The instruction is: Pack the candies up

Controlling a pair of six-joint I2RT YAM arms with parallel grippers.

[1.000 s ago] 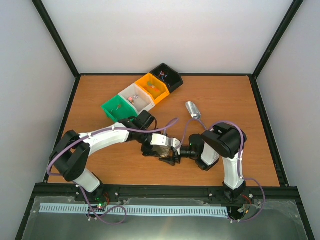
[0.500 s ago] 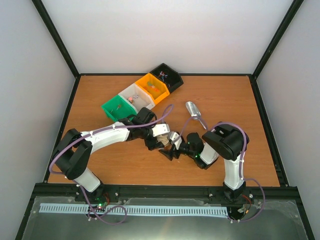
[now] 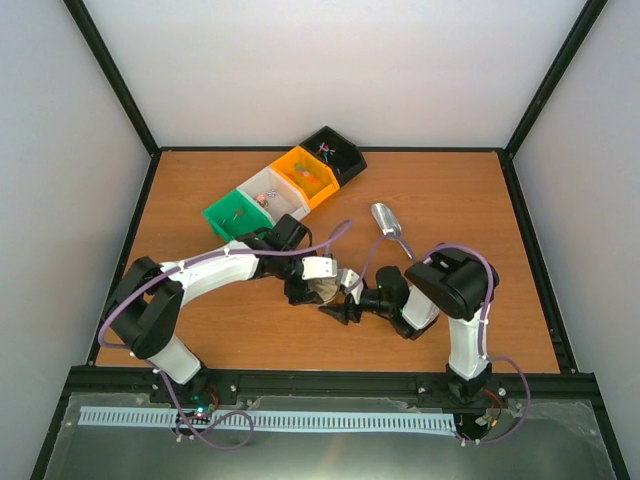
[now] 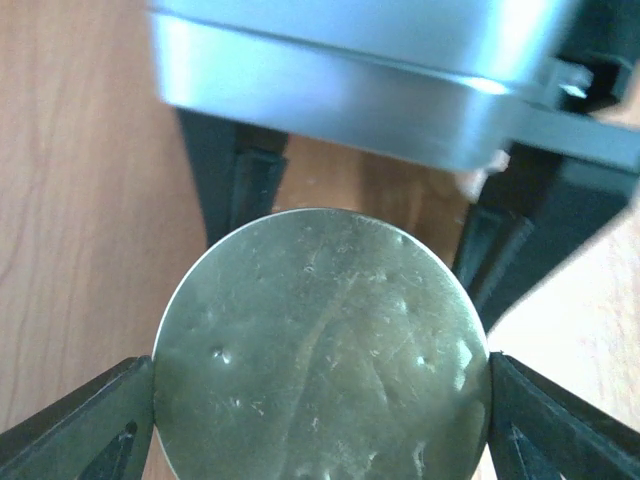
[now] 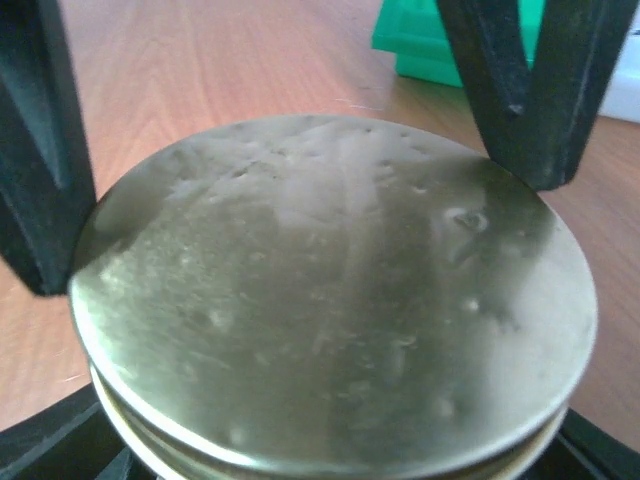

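A jar with a round gold lid (image 3: 325, 290) stands on the table between both arms. My left gripper (image 4: 320, 400) is shut on the lid (image 4: 320, 350), with a finger (image 4: 75, 425) pressed to each side of its rim. From the opposite side my right gripper (image 5: 330, 455) holds the jar (image 5: 150, 452) just under the lid (image 5: 330, 290), its jaws lying against the jar's sides. A few candies (image 3: 263, 199) lie in the bins at the back. Whatever is inside the jar is hidden by the lid.
Green (image 3: 225, 222), white (image 3: 283, 195), orange (image 3: 292, 163) and black (image 3: 345, 158) bins form a diagonal row at the back left. A shiny metal scoop (image 3: 388, 225) lies right of them. The green bin (image 5: 440, 40) shows beyond the lid in the right wrist view.
The left wrist has turned and shifted slightly toward the back while keeping hold of the lid. The right gripper narrowed around the jar.
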